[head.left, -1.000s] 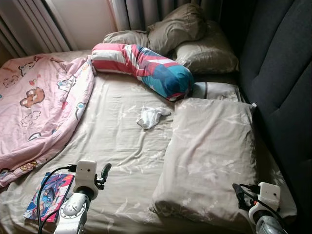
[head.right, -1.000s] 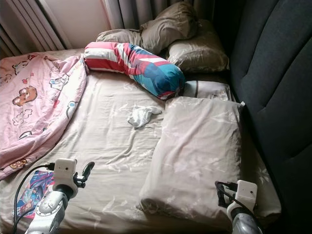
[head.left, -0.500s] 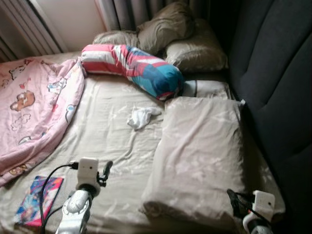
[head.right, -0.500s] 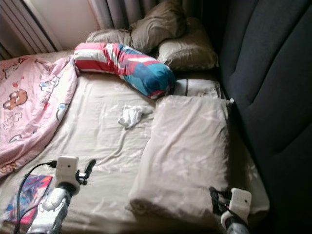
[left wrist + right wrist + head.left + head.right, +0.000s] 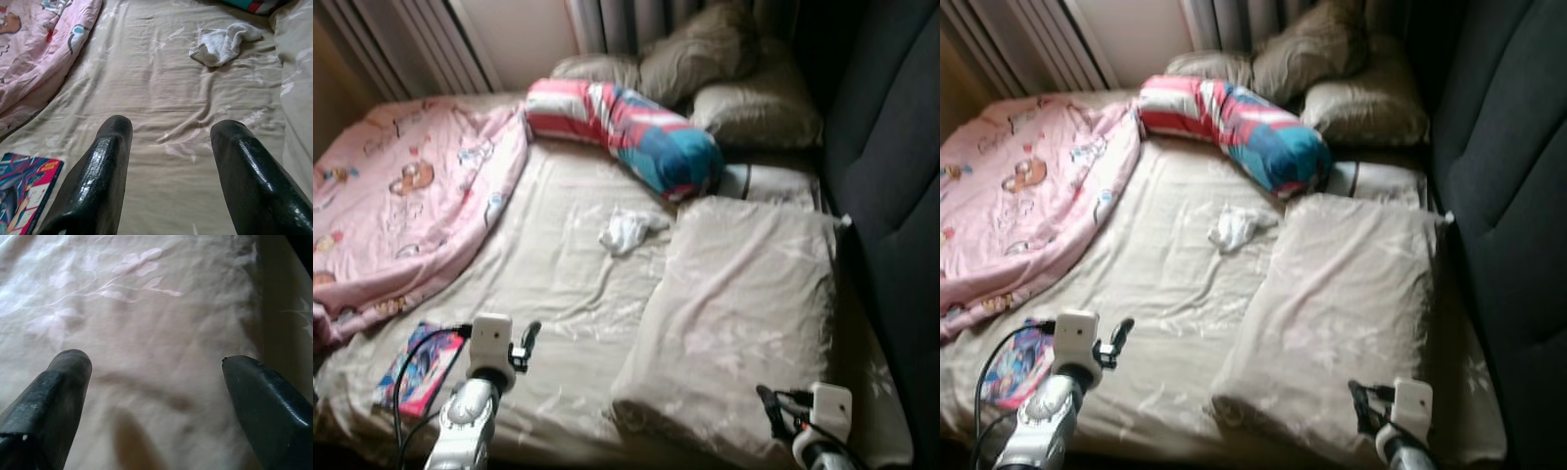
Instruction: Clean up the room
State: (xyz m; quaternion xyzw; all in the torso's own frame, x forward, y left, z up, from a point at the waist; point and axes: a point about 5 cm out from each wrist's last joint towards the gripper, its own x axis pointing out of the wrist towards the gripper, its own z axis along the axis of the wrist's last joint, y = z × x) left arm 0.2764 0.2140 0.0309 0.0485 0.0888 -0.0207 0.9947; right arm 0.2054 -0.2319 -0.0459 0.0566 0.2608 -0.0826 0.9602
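Note:
A crumpled white sock [image 5: 629, 229] lies in the middle of the beige bed sheet [image 5: 558, 274]; the left wrist view shows the sock [image 5: 222, 43] ahead of my fingers. A colourful book [image 5: 419, 354] rests near the bed's front left corner. A pink cartoon blanket [image 5: 401, 206] is bunched on the left side. My left gripper [image 5: 525, 343] hovers open over the sheet beside the book, holding nothing. My right gripper [image 5: 771, 411] is open above the near corner of the large beige pillow [image 5: 744, 313].
A red, white and blue bolster [image 5: 626, 135] lies across the head of the bed, with brown pillows [image 5: 705, 59] behind it. A dark padded headboard [image 5: 891, 147] runs along the right. Curtains [image 5: 421, 39] hang at the far side.
The camera has swung left, so the whole scene sits further right and more of the pink blanket shows. Both grippers have shifted sideways over the bed.

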